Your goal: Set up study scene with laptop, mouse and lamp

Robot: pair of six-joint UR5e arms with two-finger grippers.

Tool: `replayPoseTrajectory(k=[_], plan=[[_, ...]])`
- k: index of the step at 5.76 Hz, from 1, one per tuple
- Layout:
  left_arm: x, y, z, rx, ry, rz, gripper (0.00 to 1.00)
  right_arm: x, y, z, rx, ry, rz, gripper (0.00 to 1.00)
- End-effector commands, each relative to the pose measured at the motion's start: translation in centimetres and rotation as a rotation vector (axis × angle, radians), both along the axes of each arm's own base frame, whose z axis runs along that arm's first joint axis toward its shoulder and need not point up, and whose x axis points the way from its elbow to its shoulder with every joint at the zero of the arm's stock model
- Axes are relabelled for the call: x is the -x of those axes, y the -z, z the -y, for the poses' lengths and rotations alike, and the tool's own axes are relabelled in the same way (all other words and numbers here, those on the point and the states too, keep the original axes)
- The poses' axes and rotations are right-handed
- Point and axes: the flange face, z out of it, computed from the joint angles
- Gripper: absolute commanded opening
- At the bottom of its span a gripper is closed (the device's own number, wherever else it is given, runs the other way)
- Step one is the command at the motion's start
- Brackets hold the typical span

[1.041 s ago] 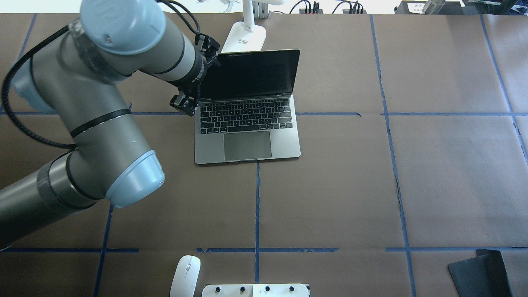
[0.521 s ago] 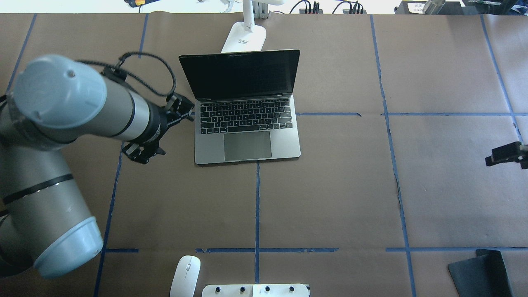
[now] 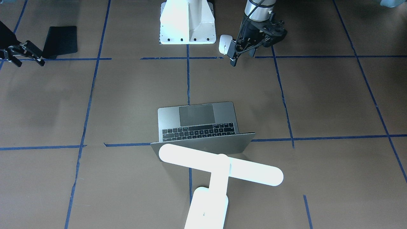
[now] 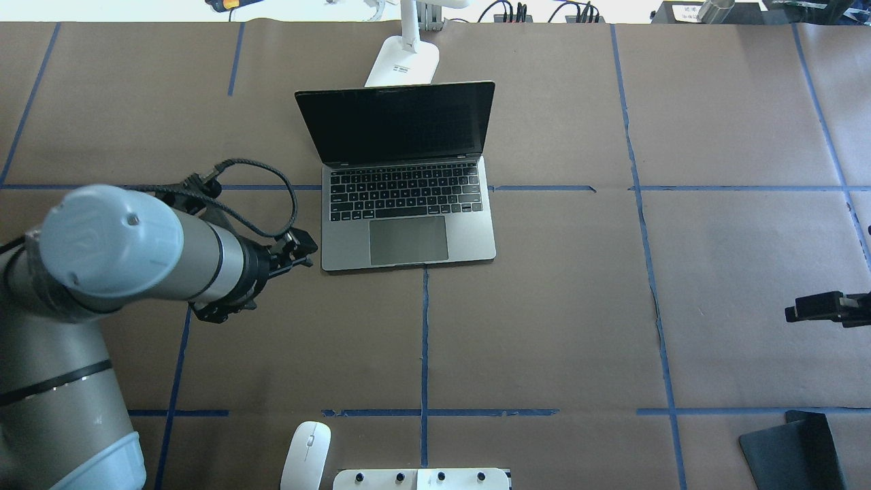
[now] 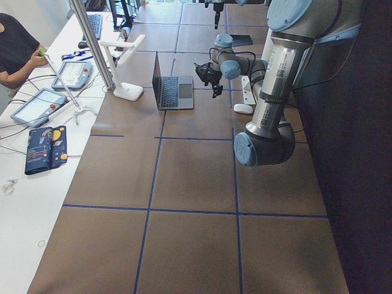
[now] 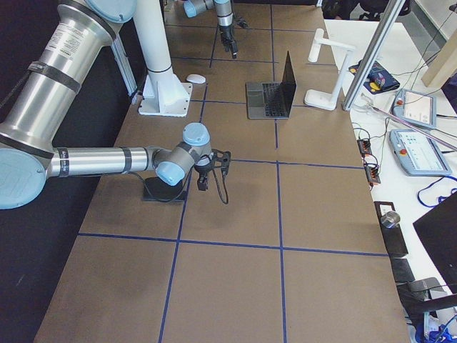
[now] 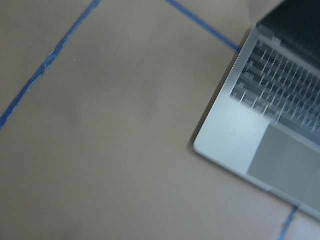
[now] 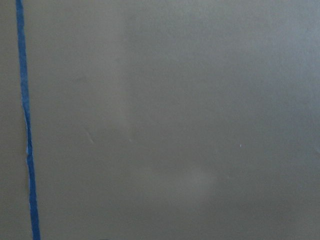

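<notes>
Laptop (image 4: pixel 408 197) is sitting open near the middle of the worktop (image 4: pixel 558 320), toward the far side from the robot. Screen is showing dark, and keys and trackpad are facing the robot.

Lamp (image 3: pixel 219 168) is standing right behind the laptop's lid. Its bar head is reaching over the lid's top edge in the front-facing view, and its base is lying further out toward the operators' side.

Mouse (image 4: pixel 306 452) is lying flat at the robot-side edge, just left of the white pedestal (image 4: pixel 422 479) and well apart from the laptop.

Left gripper (image 4: pixel 271 278) is hanging above bare worktop just off the laptop's front-left corner. Its fingers are standing apart and gripping nothing. Left wrist view is coming through blurred, showing that same corner and the blue tape lines.

Right gripper (image 3: pixel 29 63) is hovering over the right side of the worktop, far from all three items, with its fingers also spread and gripping nothing. Its wrist view is showing only brown worktop and one tape line.

Black mat (image 4: pixel 789 449) is lying at the near-right corner, close to the right gripper.
</notes>
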Motion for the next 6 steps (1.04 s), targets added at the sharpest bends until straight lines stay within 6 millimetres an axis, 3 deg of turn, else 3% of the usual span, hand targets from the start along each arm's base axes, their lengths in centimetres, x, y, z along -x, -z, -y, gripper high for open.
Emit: replayPoseTrajectory(k=[1, 2, 3, 6], plan=[[-1.7, -0.2, -3.9, -0.034, -0.107, 0.002, 1.0, 0.3, -3.0, -3.9, 0.021, 0.064, 0.012, 0.93], [-1.2, 0.9, -5.1, -0.041, -0.121, -0.027, 1.0, -0.4, -7.3, -5.2, 0.024, 0.073, 0.036, 0.98], [-0.6, 1.5, -5.4, -0.044, -0.122, -0.042, 1.0, -0.3, -9.9, -6.2, 0.042, 0.066, 0.066, 0.98], [-0.7, 1.7, -5.4, -0.045, -0.122, -0.047, 1.0, 2.0, -9.3, -7.7, 0.133, 0.065, 0.067, 0.93]])
